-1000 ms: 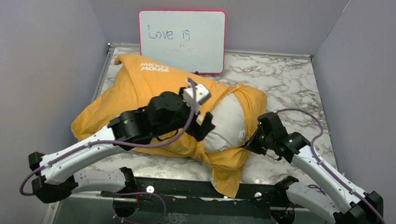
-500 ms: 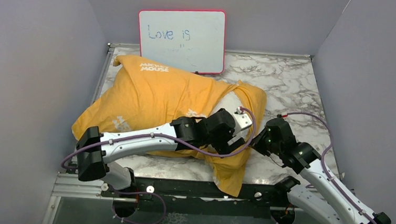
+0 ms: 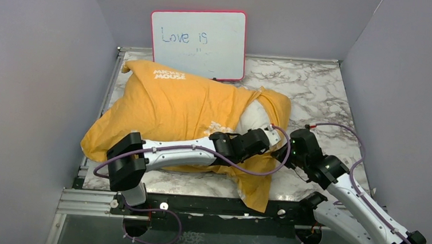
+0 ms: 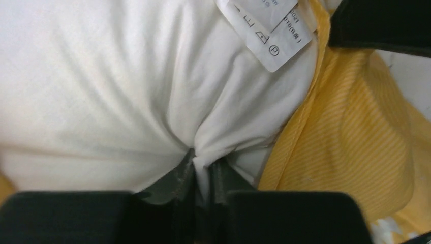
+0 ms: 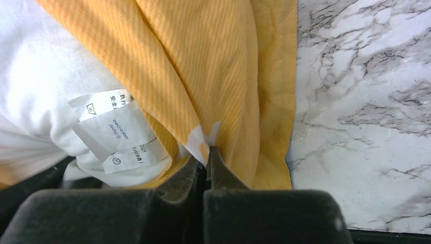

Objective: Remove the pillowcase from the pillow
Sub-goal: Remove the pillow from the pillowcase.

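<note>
A whiteboard (image 3: pixel 197 43) with a pink frame stands upright at the far edge of the table (image 3: pixel 319 89), in front of the grey back wall (image 3: pixel 301 19). The words "Love is" are written on it in blue marker, near the top left, with a few faint marks below them. The table top is white marble pattern with grey veins, seen up close from the right wrist as well (image 5: pixel 366 101). Plain grey walls close it in on the left (image 3: pixel 32 86) and on the right (image 3: pixel 410 101). A black bar (image 3: pixel 208 204) runs along the near edge, with two small pale discs (image 3: pixel 163 206) on it, and a silver rail (image 3: pixel 81 204) sits at its left end.
</note>
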